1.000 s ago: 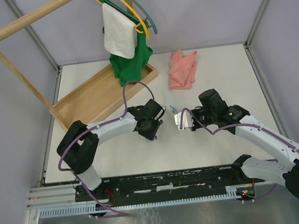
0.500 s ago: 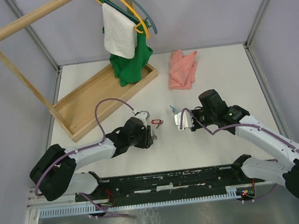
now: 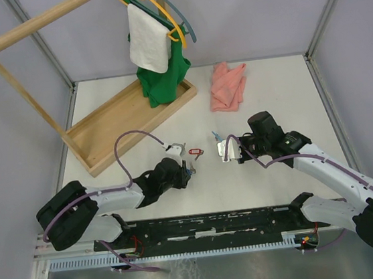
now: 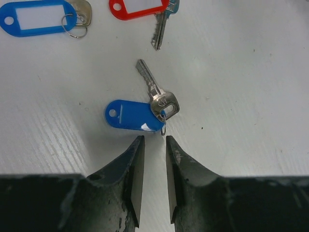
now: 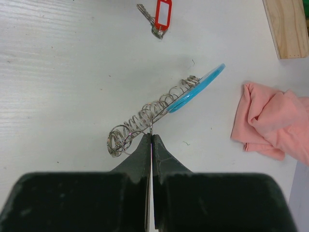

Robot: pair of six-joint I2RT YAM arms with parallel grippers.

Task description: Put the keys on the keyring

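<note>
right gripper (image 5: 150,137): clamped tight on keyring (image 5: 164,107) coil | left gripper (image 4: 154,140): jaws slightly apart, holding nothing, left of keyring | blue-tagged key (image 4: 145,113), red-tagged key (image 5: 161,14): lying left of keyring

Three tagged keys (image 4: 157,99) and a coiled keyring (image 5: 150,114).
The keys, two blue-tagged and one red-tagged, lie flat and apart near the silver, blue-ended keyring.

White arm links (image 3: 328,167), black joints, purple cables (image 3: 132,133) — gripper fingers (image 4: 128,188) dark, angular.

Left pincer (image 4: 154,141) narrowly parted, held low; right pincer (image 5: 150,137) clamped tight.
</note>
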